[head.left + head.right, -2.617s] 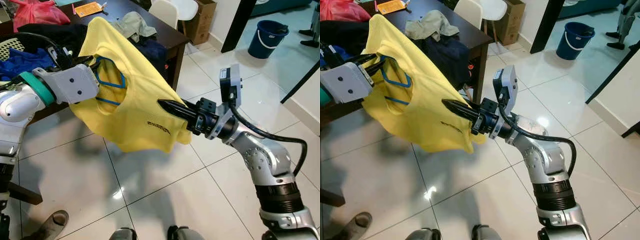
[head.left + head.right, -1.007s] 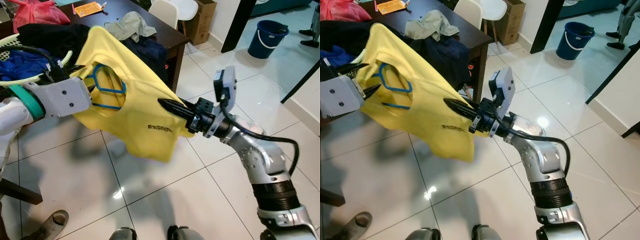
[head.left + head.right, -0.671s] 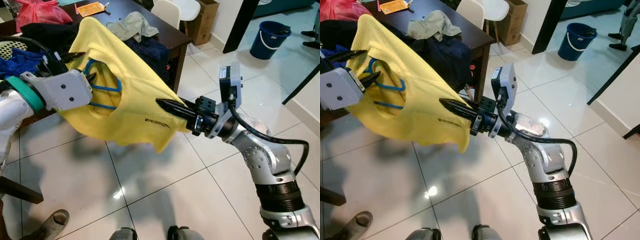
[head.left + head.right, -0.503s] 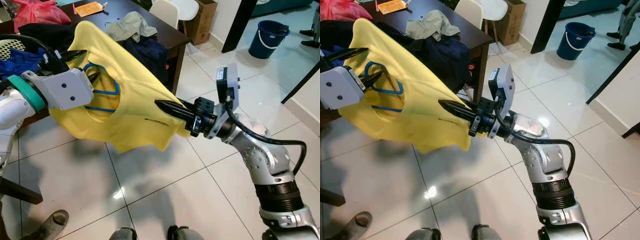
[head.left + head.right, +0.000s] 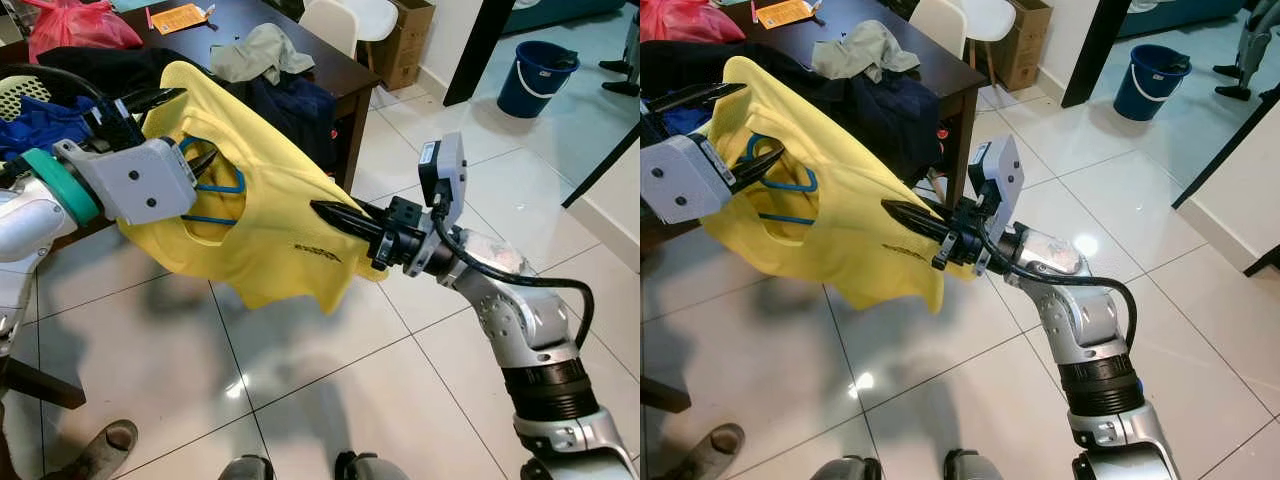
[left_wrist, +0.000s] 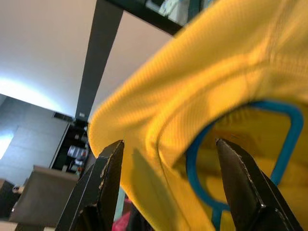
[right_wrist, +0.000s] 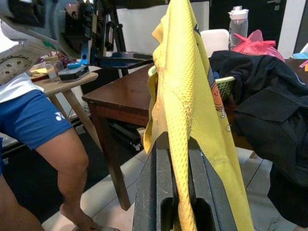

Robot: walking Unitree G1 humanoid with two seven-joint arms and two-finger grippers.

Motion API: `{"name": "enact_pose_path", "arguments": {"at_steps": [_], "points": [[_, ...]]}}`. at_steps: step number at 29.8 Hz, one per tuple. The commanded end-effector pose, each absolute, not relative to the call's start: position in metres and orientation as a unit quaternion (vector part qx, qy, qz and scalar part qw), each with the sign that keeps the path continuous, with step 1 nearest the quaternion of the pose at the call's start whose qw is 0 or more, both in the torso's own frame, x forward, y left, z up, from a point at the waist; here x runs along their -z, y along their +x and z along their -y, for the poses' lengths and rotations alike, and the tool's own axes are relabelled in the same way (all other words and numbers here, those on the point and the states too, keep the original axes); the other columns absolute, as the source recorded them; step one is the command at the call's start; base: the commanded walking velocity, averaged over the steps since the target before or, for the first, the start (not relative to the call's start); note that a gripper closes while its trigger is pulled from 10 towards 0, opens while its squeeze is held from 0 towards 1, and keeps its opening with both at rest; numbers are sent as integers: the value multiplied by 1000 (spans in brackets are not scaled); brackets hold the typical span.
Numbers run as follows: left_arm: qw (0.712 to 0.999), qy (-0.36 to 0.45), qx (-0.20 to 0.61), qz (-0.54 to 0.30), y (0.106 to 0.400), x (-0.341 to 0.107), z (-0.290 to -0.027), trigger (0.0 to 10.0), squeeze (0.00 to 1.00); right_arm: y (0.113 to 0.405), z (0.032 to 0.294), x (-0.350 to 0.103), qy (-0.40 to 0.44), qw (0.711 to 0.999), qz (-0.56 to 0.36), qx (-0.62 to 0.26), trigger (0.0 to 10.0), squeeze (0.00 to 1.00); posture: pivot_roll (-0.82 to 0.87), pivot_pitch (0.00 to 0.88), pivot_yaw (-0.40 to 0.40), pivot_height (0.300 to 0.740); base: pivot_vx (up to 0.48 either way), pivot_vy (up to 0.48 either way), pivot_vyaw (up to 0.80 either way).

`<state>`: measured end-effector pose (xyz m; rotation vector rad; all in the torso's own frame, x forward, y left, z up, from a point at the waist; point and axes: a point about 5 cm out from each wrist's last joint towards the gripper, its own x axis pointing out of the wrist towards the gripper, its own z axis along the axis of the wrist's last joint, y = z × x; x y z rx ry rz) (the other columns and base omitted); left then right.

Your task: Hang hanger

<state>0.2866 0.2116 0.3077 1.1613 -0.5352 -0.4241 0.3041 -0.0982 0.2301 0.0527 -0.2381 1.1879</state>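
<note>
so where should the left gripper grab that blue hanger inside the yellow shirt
Probably the hanger's blue loop showing through the yellow shirt's neck opening, approached from the left gripper's side. Its open fingers already straddle the collar there, while the right gripper pinches the fabric taut.

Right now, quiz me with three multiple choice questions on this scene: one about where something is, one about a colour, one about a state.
1. Where is the blue bucket?
A. On the tiled floor, off to the right
B. On the dark table
C. In the left hand

2. What colour is the hanger inside the yellow shirt?
A. Red
B. Blue
C. White

3. How is the right hand set?
A. Wide open, touching nothing
B. Shut on the hanger
C. Shut on the shirt

Answers:
1 A: the eye views show it standing on the floor past the doorway.
2 B: a blue loop shows through the neck opening.
3 C: the right wrist view shows cloth pinched between its fingers, while the left hand sits open at the collar.
</note>
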Motion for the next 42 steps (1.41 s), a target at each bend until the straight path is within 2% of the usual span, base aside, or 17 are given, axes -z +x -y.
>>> {"name": "enact_pose_path", "arguments": {"at_steps": [1,4,5,6,7,18,24,25,29,32,33,35,36,38,42], "points": [[776,549,196,240,287,-303,-213,10000,0,303,97,-237,29,817,127,-562,10000,0,98,85,46,740,0,0,0],[779,551,187,232,287,-303,-218,10000,0,304,97,-237,30,817,128,-561,10000,0,100,85,44,740,0,0,0],[779,555,181,229,289,-303,-221,3294,0,303,97,-237,32,816,129,-562,10000,0,98,86,43,740,0,0,0],[779,555,181,229,289,-303,-221,3294,0,303,97,-237,32,816,129,-562,10000,0,98,86,43,740,0,0,0],[778,558,175,230,290,-304,-223,0,0,303,97,-238,33,815,131,-563,10000,0,98,86,43,740,0,0,0],[762,570,142,271,298,-318,-226,0,0,301,97,-241,40,810,136,-569,10000,0,93,87,43,740,0,0,0],[751,566,117,319,295,-335,-222,0,0,303,98,-238,35,817,131,-561,10000,0,96,89,43,740,0,0,0],[747,565,109,334,294,-340,-221,0,0,306,97,-232,15,825,124,-551,10000,0,98,89,42,740,0,0,0],[745,561,118,341,290,-340,-219,0,0,310,96,-229,2,836,122,-536,10000,0,102,89,42,740,0,0,0],[755,552,164,313,286,-329,-214,0,0,314,97,-230,0,842,124,-524,10000,0,107,88,42,740,0,0,0],[761,551,175,295,287,-321,-214,10000,0,314,97,-230,3,842,125,-524,10000,0,106,85,42,740,0,0,0],[762,552,172,291,287,-319,-214,10000,0,314,96,-231,4,842,126,-525,10000,0,106,85,42,740,0,0,0],[766,550,175,283,288,-315,-216,10000,1000,314,96,-232,4,841,127,-526,10000,0,105,83,42,740,0,0,0],[778,538,181,270,290,-311,-218,10000,1000,313,97,-232,5,840,129,-526,10000,0,105,81,42,740,0,0,0],[781,536,189,258,291,-306,-219,10000,1000,313,97,-233,11,840,133,-526,10000,0,104,81,44,740,0,0,0]]}}
